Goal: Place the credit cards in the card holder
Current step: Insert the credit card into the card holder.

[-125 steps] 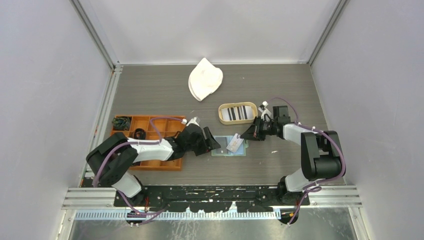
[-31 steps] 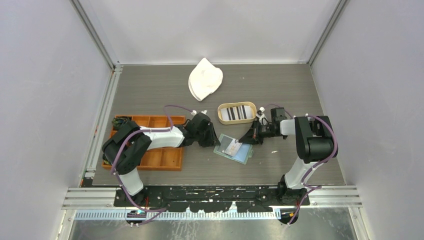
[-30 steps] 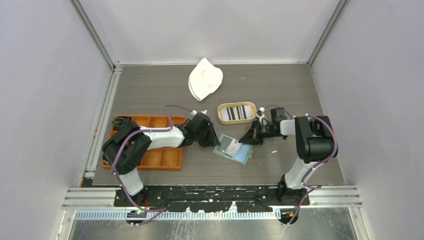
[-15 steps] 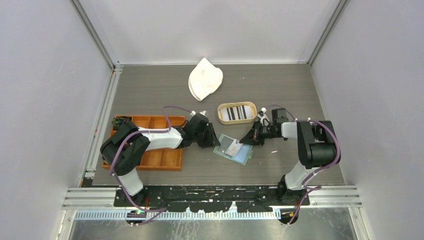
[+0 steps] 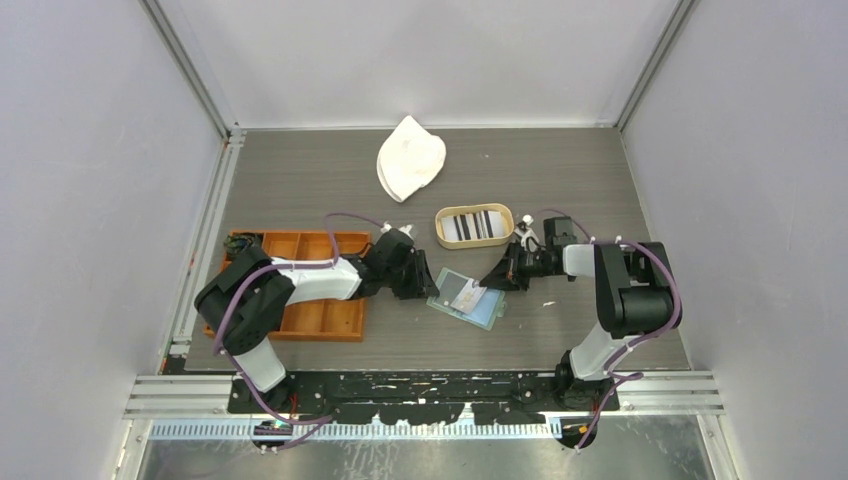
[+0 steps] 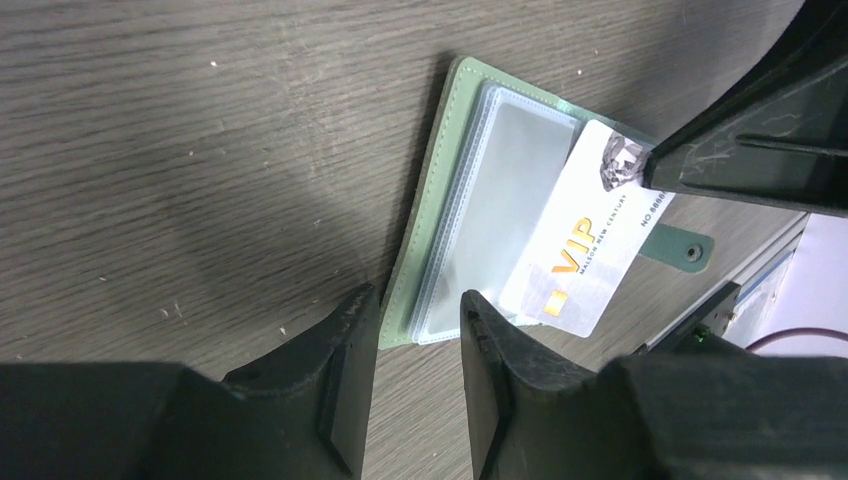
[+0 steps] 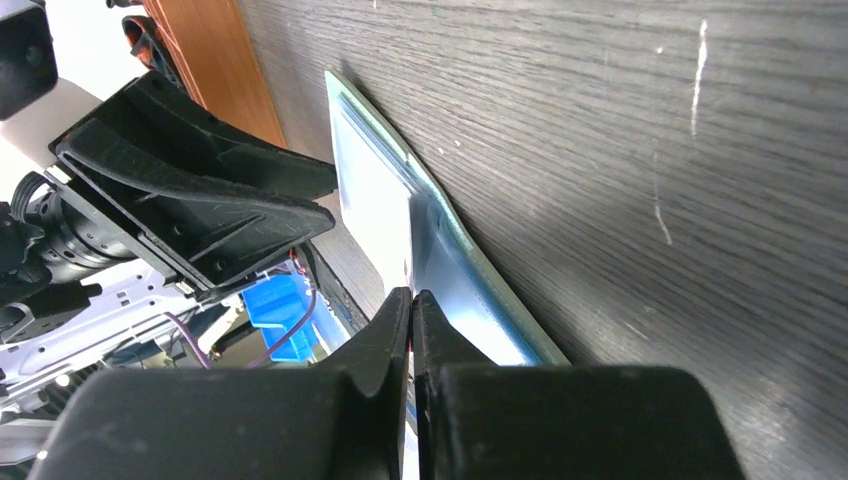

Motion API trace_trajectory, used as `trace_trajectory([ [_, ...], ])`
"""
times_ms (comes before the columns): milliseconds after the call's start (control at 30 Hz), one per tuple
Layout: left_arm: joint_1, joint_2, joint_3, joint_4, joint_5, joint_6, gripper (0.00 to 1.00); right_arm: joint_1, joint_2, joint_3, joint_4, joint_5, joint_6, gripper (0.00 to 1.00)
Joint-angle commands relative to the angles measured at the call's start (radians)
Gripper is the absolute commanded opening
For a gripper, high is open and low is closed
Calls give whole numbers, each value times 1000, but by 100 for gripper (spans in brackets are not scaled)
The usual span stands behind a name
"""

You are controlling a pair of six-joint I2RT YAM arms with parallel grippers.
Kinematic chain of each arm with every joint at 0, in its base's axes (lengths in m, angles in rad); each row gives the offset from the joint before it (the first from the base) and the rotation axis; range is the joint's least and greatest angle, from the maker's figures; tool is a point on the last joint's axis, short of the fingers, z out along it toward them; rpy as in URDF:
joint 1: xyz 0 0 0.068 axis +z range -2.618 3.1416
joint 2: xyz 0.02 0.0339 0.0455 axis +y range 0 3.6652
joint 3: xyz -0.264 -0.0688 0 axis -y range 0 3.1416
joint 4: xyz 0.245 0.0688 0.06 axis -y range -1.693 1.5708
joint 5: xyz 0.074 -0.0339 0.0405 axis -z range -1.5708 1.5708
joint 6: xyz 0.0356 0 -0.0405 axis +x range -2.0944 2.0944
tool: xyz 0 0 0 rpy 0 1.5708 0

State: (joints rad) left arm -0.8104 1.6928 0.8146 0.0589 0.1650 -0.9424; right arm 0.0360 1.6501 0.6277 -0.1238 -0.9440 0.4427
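Seating one credit card point(image 6: 575, 255) in the card holder point(image 6: 452, 140) looks like the step in hand.

Right pincer point(image 5: 497, 279) is pinched on the card's far end, jaws nearly touching with only the thin plastic between. The card lies slanted across the clear pockets point(image 6: 495, 190), free end pointing toward the left pincer point(image 5: 427, 284). Can't tell whether its edge is under a sleeve lip.

Left pincer is narrow but parted, gripping nothing. The holder's near corner lies flat right at the mouth of its jaws; contact unclear.

Next move, my read: right flattens the card's angle and slides it into a sleeve opening. Left should pin the holder's edge, or the whole thing may skate on the wood-grain table point(image 6: 200, 150).

Materials:
- Holder: matte sage green, stitched border, small snap tab point(image 6: 685, 247) just beside the right pincer's finger.
- Pockets: glossy floppy film, stacked.
- Card: rigid, silvery white, gold VIP print.
- Other credit cards point(image 5: 473, 224), black and white, sit in the oval wooden tray point(image 5: 441, 228) just beyond the right pincer, not yet loaded.
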Motion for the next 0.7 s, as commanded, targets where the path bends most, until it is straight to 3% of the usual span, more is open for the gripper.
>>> trace_trajectory([
  [0, 2, 9, -22, 1, 56, 26, 37, 3, 34, 14, 10, -21, -18, 9],
  [667, 2, 76, 2, 31, 105, 31, 34, 23, 103, 65, -21, -46, -41, 9],
])
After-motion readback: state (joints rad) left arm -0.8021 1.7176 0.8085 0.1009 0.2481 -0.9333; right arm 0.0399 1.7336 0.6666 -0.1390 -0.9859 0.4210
